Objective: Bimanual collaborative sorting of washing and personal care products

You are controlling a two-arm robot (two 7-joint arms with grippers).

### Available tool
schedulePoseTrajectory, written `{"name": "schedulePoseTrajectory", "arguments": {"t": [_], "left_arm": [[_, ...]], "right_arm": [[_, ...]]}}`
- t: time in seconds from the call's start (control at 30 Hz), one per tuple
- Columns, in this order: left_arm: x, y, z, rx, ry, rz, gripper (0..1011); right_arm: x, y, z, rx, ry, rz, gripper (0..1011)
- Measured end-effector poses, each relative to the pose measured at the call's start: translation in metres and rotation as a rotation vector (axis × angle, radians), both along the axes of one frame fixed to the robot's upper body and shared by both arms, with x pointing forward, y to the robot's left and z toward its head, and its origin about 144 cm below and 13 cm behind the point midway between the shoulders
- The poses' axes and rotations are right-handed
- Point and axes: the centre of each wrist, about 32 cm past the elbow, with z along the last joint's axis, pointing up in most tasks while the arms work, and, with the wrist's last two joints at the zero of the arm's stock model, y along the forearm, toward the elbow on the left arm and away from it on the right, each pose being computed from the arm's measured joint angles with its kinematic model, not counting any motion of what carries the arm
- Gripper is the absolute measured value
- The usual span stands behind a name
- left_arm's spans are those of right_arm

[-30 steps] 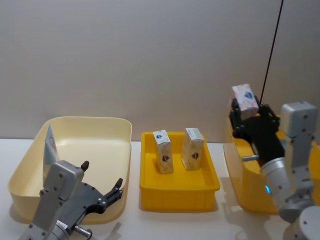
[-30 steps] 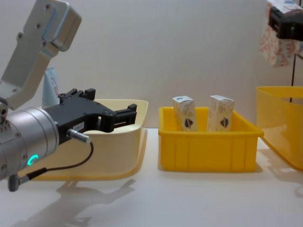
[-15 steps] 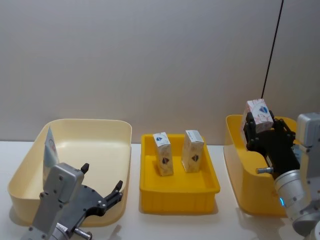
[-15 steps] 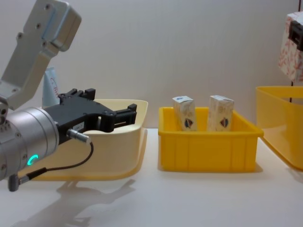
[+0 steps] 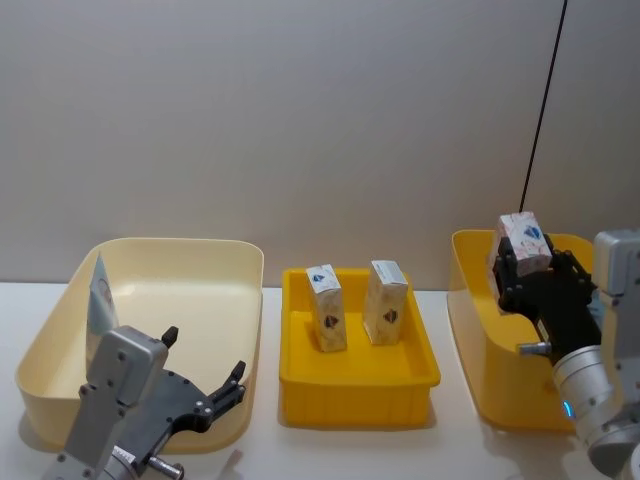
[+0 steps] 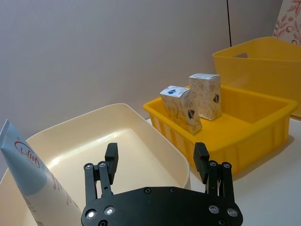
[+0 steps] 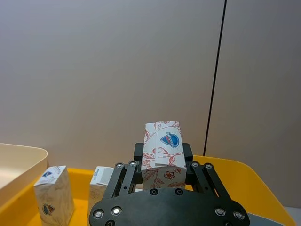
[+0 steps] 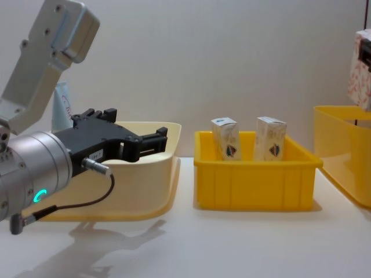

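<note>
counter [image 5: 350, 450]: pale, flat surface carrying three bins in a row before a plain grey wall.

cream bin [image 5: 170, 290]: largest container, rounded corners, at the robot's left end of the row. holds one item against its far-left wall.

deep yellow bin [image 5: 470, 330]: tall-walled, at the right end; its near part is hidden behind the right arm.

shallow yellow bin [image 5: 355, 385]: low tray between the other two, apart from both. holds two cartons.

left gripper [image 5: 200, 375]: black fingers spread apart, holding nothing, poised just above the near rim of the cream bin, pointing over its front right corner. in the left wrist view [image 6: 155, 162] the two fingertips stand wide with the bin's hollow between them.

right gripper [image 5: 528, 262]: raised above the deep yellow bin, fingers clamped on the held carton. the right wrist view [image 7: 162, 157] shows the carton seated upright between the two fingers.

light-blue tube [image 5: 100, 300]: stands leaning in the cream bin's far-left corner, crimped end up, red lettering on its side; lower part hidden behind the left arm.

held carton [image 5: 523, 241]: white with a red floral print and a blue shield mark, upright in the right gripper, held clear above the deep yellow bin's interior. the chest view catches it cut off at the right edge [image 8: 362, 69].

left carton [image 5: 326, 305]: white, orange and dark-blue print, tilted, in the shallow yellow bin's left half.

right carton [image 5: 386, 300]: same make, standing beside the left carton, probably not touching it, though the gap is hard to judge.
</note>
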Motion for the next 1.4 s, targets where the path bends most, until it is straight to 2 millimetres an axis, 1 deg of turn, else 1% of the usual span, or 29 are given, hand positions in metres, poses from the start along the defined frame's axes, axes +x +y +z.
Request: {"name": "schedulePoseTrajectory", "arguments": {"t": [0.6, 0.7, 0.73, 0.77, 0.8, 0.83, 0.87, 0.97, 1.07, 1.13, 1.17, 1.27, 1.4], "left_arm": [[0.0000, 0.0000, 0.0000, 0.000, 0.000, 0.000, 1000], [0.0000, 0.0000, 0.0000, 0.000, 0.000, 0.000, 1000], [0.0000, 0.0000, 0.0000, 0.000, 0.000, 0.000, 1000], [0.0000, 0.0000, 0.0000, 0.000, 0.000, 0.000, 1000], [0.0000, 0.0000, 0.0000, 0.000, 0.000, 0.000, 1000], [0.0000, 0.0000, 0.0000, 0.000, 0.000, 0.000, 1000], [0.0000, 0.0000, 0.0000, 0.000, 0.000, 0.000, 1000], [0.0000, 0.0000, 0.0000, 0.000, 0.000, 0.000, 1000], [0.0000, 0.0000, 0.0000, 0.000, 0.000, 0.000, 1000], [0.0000, 0.0000, 0.0000, 0.000, 0.000, 0.000, 1000], [0.0000, 0.0000, 0.0000, 0.000, 0.000, 0.000, 1000], [0.0000, 0.0000, 0.0000, 0.000, 0.000, 0.000, 1000], [0.0000, 0.0000, 0.0000, 0.000, 0.000, 0.000, 1000]], "right_arm": [[-0.0004, -0.0039, -0.0036, 0.004, 0.040, -0.083, 453], [-0.0004, -0.0041, -0.0038, 0.004, 0.043, -0.089, 515], [-0.0004, -0.0043, -0.0039, 0.004, 0.044, -0.092, 556], [-0.0004, -0.0043, -0.0040, 0.004, 0.045, -0.093, 556], [-0.0004, -0.0042, -0.0040, 0.004, 0.046, -0.095, 630], [-0.0005, -0.0043, -0.0041, 0.004, 0.046, -0.096, 630], [-0.0005, -0.0044, -0.0041, 0.004, 0.047, -0.097, 697], [-0.0005, -0.0046, -0.0043, 0.005, 0.049, -0.101, 756], [-0.0005, -0.0047, -0.0045, 0.005, 0.051, -0.104, 866], [-0.0005, -0.0047, -0.0045, 0.005, 0.052, -0.105, 898], [-0.0005, -0.0047, -0.0046, 0.005, 0.052, -0.106, 941], [-0.0006, -0.0049, -0.0047, 0.005, 0.052, -0.107, 1001], [-0.0009, -0.0050, -0.0049, 0.005, 0.046, -0.103, 1001]]}}
